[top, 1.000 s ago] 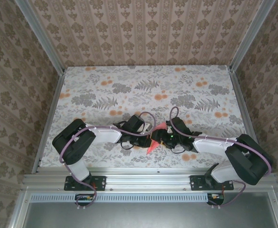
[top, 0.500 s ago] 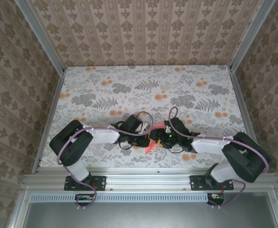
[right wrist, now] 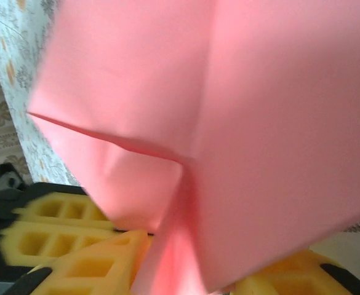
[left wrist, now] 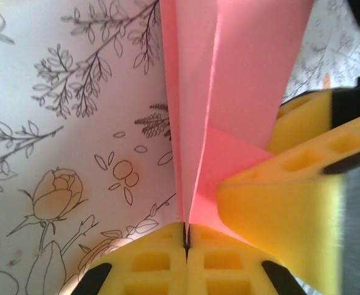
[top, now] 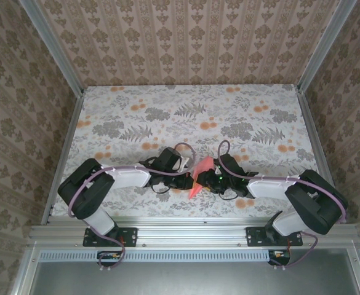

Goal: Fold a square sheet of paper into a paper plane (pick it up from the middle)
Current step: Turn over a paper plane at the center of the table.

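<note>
1. The left gripper [left wrist: 186, 246] has its yellow pads [left wrist: 149, 261] pressed together, pinching the bottom fold of the paper plane [left wrist: 229, 92].
2. The right gripper [right wrist: 186, 279] has a finger on each side of the pink paper; I cannot tell whether it clamps.
3. The plane is between both grippers, near the middle of the bench's [top: 186, 110] near edge, its tip pointing toward that edge.

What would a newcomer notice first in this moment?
The folded pink paper stands out between the two arms at the table's near middle. Up close, the left tool has its yellow pads shut on the paper's centre crease, and the right tool has a finger on either side of it.
</note>
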### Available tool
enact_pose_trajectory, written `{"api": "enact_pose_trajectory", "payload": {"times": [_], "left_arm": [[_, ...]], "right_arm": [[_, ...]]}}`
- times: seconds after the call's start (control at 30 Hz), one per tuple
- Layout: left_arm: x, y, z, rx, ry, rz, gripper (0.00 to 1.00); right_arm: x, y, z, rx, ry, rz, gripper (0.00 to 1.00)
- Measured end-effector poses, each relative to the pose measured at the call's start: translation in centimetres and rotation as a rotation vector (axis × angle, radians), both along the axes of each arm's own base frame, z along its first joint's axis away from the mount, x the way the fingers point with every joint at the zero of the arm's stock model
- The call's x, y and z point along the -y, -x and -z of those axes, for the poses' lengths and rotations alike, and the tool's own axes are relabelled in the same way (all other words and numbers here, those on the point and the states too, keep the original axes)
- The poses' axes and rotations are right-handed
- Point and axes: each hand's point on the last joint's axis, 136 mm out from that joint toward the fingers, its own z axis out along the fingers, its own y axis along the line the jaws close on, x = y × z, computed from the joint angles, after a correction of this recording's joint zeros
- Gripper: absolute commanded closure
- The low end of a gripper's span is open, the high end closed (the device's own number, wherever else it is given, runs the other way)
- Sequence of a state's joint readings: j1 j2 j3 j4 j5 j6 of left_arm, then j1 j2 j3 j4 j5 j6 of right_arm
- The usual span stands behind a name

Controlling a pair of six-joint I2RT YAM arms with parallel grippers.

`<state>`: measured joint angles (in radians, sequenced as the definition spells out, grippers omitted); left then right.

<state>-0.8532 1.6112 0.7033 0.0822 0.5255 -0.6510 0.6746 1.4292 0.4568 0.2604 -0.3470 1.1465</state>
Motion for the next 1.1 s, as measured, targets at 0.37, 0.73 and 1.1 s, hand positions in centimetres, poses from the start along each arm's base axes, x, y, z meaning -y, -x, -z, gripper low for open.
{"api": "enact_pose_trajectory", "payload": {"times": [0.37,0.73,1.1], "left_arm": [[0.3,-0.2,-0.5,-0.015,0.043,-0.012,0.92],[0.0,-0.3,-1.1,-0.01,0.057,-0.023,0.64],[-2.8,-1.9,-4.4,0.057,0.091,-0.092,0.55]], "right_arm": [[-0.4,0.3,0.4,0.001,0.017,-0.024,0.82],[0.3,-0.4,-0.3,0.036,0.147,-0.078,0.98],[0.5,-3.0,-3.6,0.138,0.467,-0.374,0.96]]}}
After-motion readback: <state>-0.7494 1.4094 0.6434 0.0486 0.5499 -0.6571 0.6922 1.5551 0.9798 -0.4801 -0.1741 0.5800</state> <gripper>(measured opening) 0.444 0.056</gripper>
